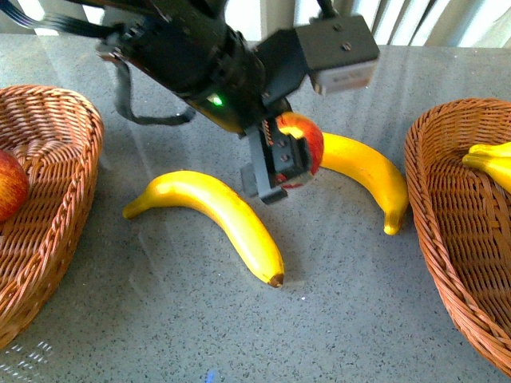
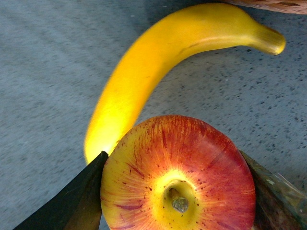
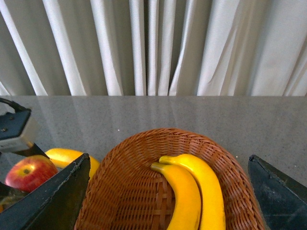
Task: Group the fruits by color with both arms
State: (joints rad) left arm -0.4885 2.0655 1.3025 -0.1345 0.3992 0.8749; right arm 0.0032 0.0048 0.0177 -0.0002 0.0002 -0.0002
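My left gripper [image 1: 281,159] is shut on the red-yellow streaked apple [image 1: 305,137] and holds it just above the table's middle. The left wrist view shows the apple [image 2: 177,177] stem end up between the dark fingers [image 2: 72,201]. One banana [image 1: 219,215] lies on the table in front of the gripper. A second banana [image 1: 367,171] lies just behind and to the right of it, also in the left wrist view [image 2: 163,62]. The deep red apple [image 1: 9,185] lies in the left basket [image 1: 56,207]. My right gripper [image 3: 168,191] is open above the right basket [image 3: 120,191], which holds two bananas [image 3: 192,196].
The right basket [image 1: 447,231] stands at the table's right side with banana tips [image 1: 491,163] showing inside. White curtains [image 3: 153,48] hang behind the grey speckled table [image 1: 160,319]. The left arm's camera block [image 1: 339,52] sticks out over the middle.
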